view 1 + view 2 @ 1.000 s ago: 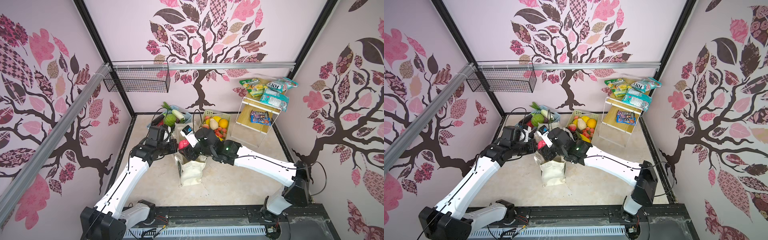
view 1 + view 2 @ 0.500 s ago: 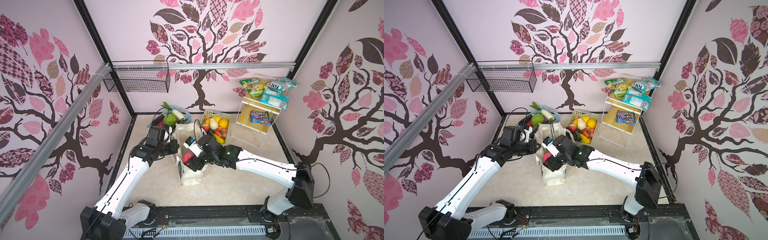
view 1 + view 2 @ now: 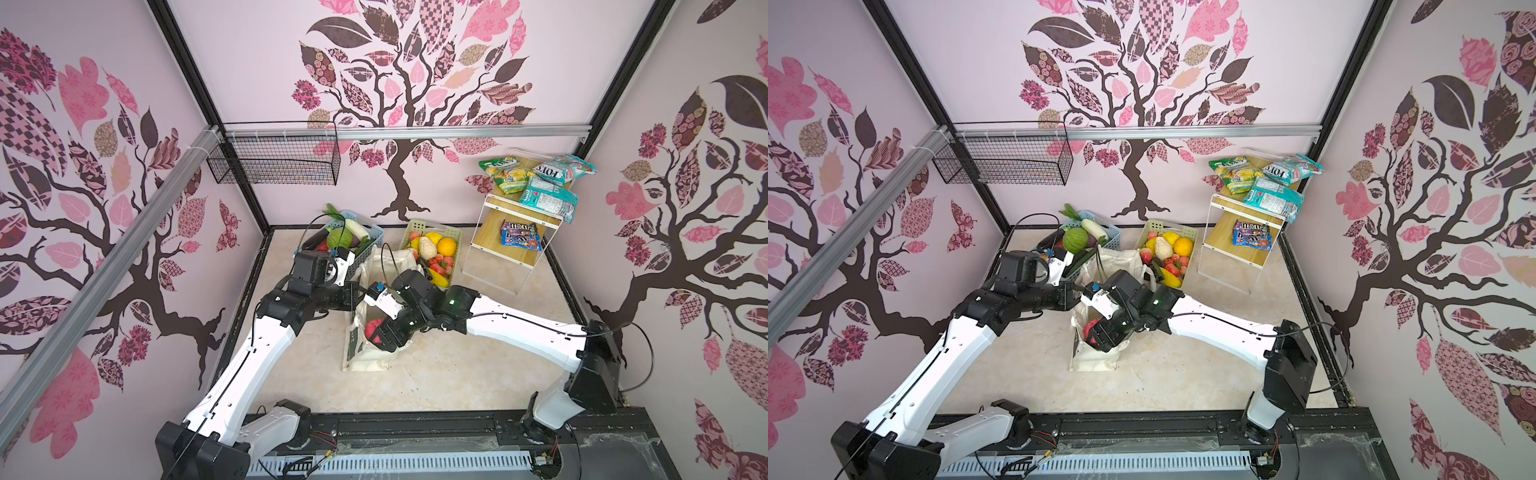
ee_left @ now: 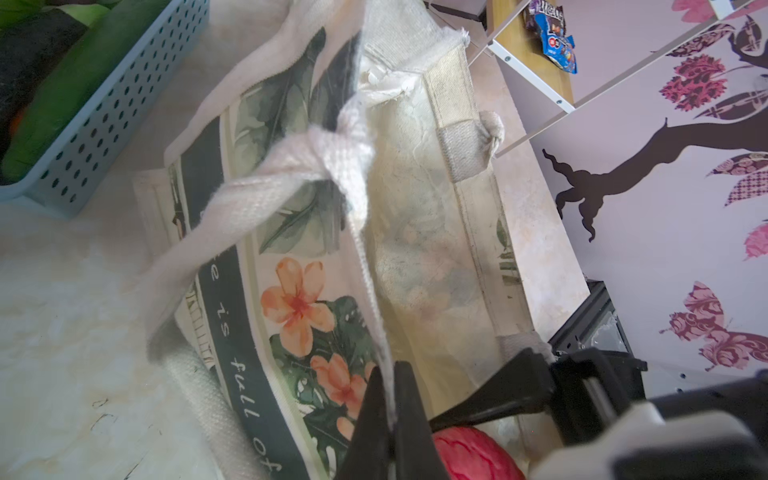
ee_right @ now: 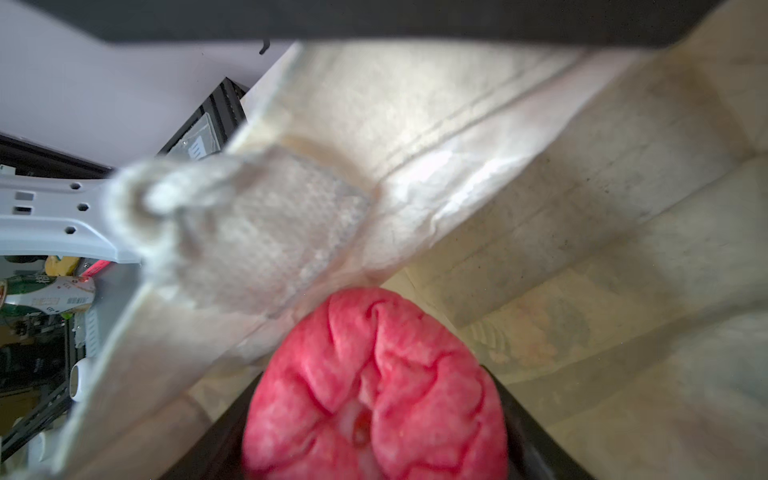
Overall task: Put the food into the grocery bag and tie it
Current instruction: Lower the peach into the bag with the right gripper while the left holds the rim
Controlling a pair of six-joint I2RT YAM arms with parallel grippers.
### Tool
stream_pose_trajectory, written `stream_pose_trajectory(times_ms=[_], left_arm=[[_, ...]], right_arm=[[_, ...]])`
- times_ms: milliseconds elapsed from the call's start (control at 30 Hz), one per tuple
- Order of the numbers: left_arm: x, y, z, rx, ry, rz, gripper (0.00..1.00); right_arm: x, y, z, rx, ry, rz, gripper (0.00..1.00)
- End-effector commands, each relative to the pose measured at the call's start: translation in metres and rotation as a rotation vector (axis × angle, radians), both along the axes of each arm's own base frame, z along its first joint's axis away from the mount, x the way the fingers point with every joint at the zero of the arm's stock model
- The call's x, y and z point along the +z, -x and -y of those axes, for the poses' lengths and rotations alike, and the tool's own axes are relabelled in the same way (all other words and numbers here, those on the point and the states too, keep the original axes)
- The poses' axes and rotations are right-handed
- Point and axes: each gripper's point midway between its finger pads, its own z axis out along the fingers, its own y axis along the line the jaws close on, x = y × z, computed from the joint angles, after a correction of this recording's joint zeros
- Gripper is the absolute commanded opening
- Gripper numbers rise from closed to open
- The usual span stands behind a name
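Inside one cream tote (image 3: pixel 365 357), one red cabbage (image 5: pixel 374 386) between two right fingers (image 5: pixel 532 436).

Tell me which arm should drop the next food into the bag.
Right. The right hand holds the red food in the open grocery bag; the left hand is shut on the rim, holding it open.

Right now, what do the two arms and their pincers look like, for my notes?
Left arm and right arm: smooth white links, bulky black joints, thin black cables running along them. A green light glows on the right arm's black housing, and a white module with a blue connector sits at its wrist. Left pincer and right pincer: matte black.
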Motion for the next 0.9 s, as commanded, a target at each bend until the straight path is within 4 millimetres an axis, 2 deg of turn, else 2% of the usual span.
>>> stream_pose_trajectory(times_ms=[0,133,233,433,667,867], left_arm=[[0.043,-0.003,0.013,-0.081,0.077,0.156,0.0],[0.045,-0.002,0.011,-0.069,0.085,0.171,0.0],[0.049,-0.003,0.012,-0.063,0.095,0.171,0.0],[0.052,-0.005,0.007,-0.016,0.104,0.181,0.0],[0.058,0.002,0.009,-0.044,0.121,0.201,0.0],[0.052,0.007,0.017,-0.084,0.133,0.172,0.0]], right_arm=[[-0.006,0.006,-0.002,0.022,0.017,-0.099,0.73],[0.006,-0.008,0.004,-0.022,-0.022,-0.111,0.73],[0.008,-0.01,0.003,-0.036,-0.06,-0.127,0.72],[-0.003,-0.005,0.002,-0.08,-0.144,-0.177,0.71],[-0.023,-0.003,0.0,-0.092,-0.122,-0.225,0.71],[-0.033,-0.012,-0.015,-0.147,-0.159,-0.296,0.71]])
